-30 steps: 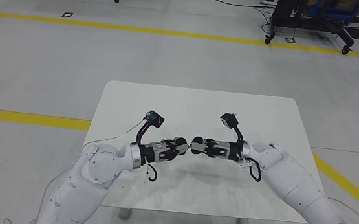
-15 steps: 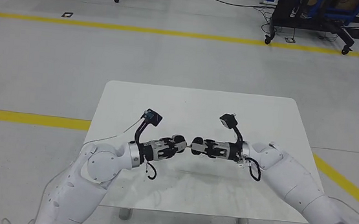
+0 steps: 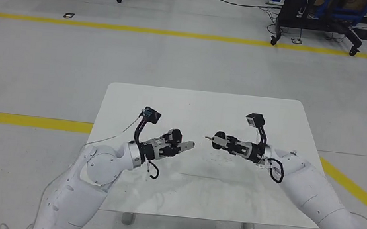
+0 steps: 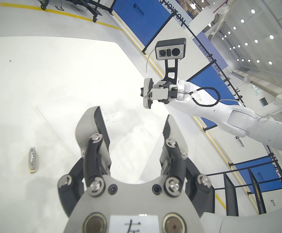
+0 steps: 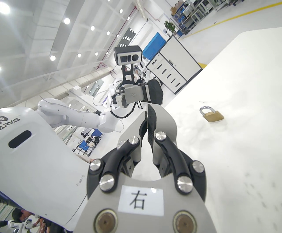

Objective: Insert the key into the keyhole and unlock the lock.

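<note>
A brass padlock (image 5: 212, 114) with a silver shackle lies flat on the white table (image 3: 269, 116); the left wrist view shows the padlock (image 4: 32, 159) edge-on. My left gripper (image 4: 132, 114) hangs open and empty above the table, beside the lock. My right gripper (image 5: 148, 108) is shut and faces the left one across a gap. Seen from the left wrist, a thin silver sliver, apparently the key (image 4: 147, 95), sits pinched between the right gripper's pads. In the top view the left gripper (image 3: 186, 143) and right gripper (image 3: 215, 139) hover over the table's middle.
Faint scuff marks (image 5: 260, 189) dot the table surface near the right arm. The table's far edge (image 3: 205, 93) and both side edges lie well away from the grippers.
The two grippers were tip to tip over the table's middle. The right arm has pulled back to the right, opening a gap, and the left gripper has shifted slightly.
</note>
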